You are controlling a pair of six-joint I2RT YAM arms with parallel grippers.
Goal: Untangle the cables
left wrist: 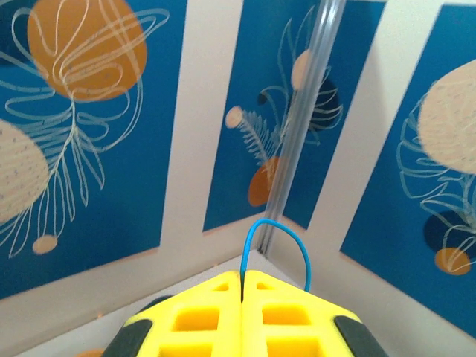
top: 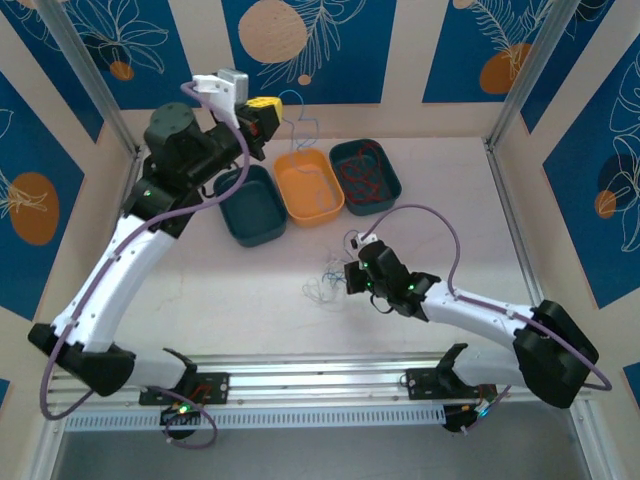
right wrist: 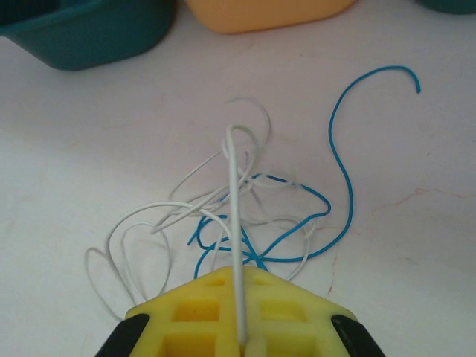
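The cables (top: pixel 324 286) lie as a loose tangle of thin white and blue wires on the table's middle. My right gripper (top: pixel 352 274) is low beside them, shut on a white wire (right wrist: pixel 235 193) that rises straight out from between its yellow fingers (right wrist: pixel 201 297). Blue wire (right wrist: pixel 338 156) and white loops spread on the table just beyond my right gripper (right wrist: pixel 239 277). My left gripper (top: pixel 272 108) is raised at the back left. It is shut on a single blue wire (left wrist: pixel 277 225), which arches out of the closed left gripper (left wrist: pixel 242 277) and hangs down (top: pixel 306 128).
Three bins stand in a row at the back: a dark teal one (top: pixel 250 205), an orange one (top: pixel 310 186) and a teal one (top: pixel 366 176) holding red wires. The teal bin (right wrist: pixel 82 33) and orange bin (right wrist: pixel 260 13) are just past the tangle. Patterned walls and metal posts enclose the table.
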